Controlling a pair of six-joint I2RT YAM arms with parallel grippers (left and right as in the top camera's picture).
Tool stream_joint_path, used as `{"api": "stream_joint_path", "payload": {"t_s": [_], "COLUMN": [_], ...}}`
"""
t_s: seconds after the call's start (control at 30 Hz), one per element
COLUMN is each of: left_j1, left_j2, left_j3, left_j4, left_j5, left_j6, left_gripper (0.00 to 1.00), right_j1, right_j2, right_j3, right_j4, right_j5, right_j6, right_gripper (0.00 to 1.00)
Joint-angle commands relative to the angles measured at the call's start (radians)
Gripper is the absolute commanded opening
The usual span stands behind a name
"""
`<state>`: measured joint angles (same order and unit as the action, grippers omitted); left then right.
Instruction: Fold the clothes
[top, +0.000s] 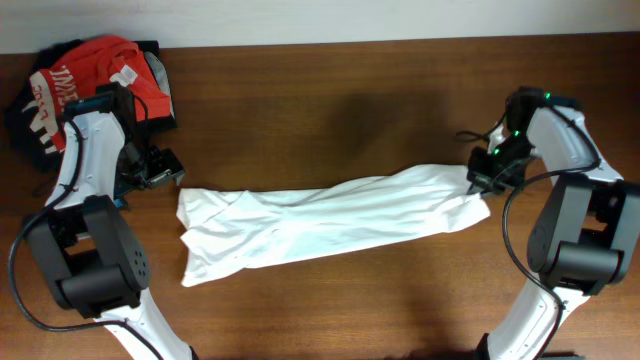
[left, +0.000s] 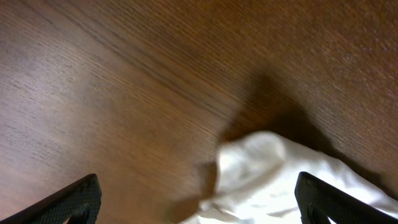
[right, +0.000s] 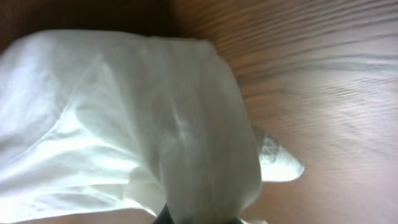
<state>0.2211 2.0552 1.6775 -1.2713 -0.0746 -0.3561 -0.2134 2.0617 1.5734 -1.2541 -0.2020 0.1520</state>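
Step in hand, my read: the folding stage, shirt already folded lengthwise. The white T-shirt (top: 320, 225) lies as a long, folded strip across the lower middle of the overhead frame. Its left end is bunched and its right end runs up to the right gripper (top: 480, 182). In the right wrist view the cloth funnels down to bottom centre where the fingers sit. The tips are mostly buried in fabric, so it's probably pinching the shirt's end, not 100% sure. The left gripper (top: 170, 170) sits just beside the shirt's upper-left corner, apparently not touching. The left wrist view shows its 2 fingers (left: 71, 199) spread wide at the bottom corners, gripping nothing. The shirt corner lies ahead toward lower right on the bare table (left: 124, 74). Next move as I see it: right carries its end leftward over the strip while left stays still. That folds the shirt's right end over toward the left. Risk: thin cotton, easy to drag the lot. Far upper left, a red shirt (top: 85, 70) on dark garments (top: 18, 125), well apart, not in play.
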Motion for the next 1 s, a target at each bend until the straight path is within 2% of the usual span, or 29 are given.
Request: {"api": "stream_joint_path", "payload": {"t_s": [0.0,0.1,0.37,0.5,0.67,0.97], "left_j1": [-0.003,-0.003,-0.003,-0.003,-0.003,-0.003], "left_j2": [0.004,0.004,0.004,0.004,0.004,0.006], "left_j3": [-0.008,-0.008,-0.008,-0.008,-0.008,-0.008], "left_j4": [0.003,0.013,0.033,0.033,0.034,0.041], "left_j5": [0.008,0.008,0.008,0.007,0.007,0.007], "left_j6": [0.0,-0.056,-0.055,-0.055,-0.055,-0.055], "left_gripper": [0.99,0.99,0.99,0.99,0.99,0.99], "right_j1": [0.02,0.095,0.423,0.568,0.667,0.794], "right_j2": [-0.017,-0.063,-0.063,-0.06,-0.06,-0.06], "right_j3": [0.114,0.116,0.098,0.054,-0.027,-0.027], "right_j4": [-0.079,-0.1,-0.098,-0.035,0.092,0.13], "right_j5": [0.087,0.083,0.084,0.084,0.079,0.019], "right_j6": [0.026,0.025,0.017,0.018,0.144,0.198], "right_gripper": [0.04,0.04,0.05,0.09,0.06,0.05]}}
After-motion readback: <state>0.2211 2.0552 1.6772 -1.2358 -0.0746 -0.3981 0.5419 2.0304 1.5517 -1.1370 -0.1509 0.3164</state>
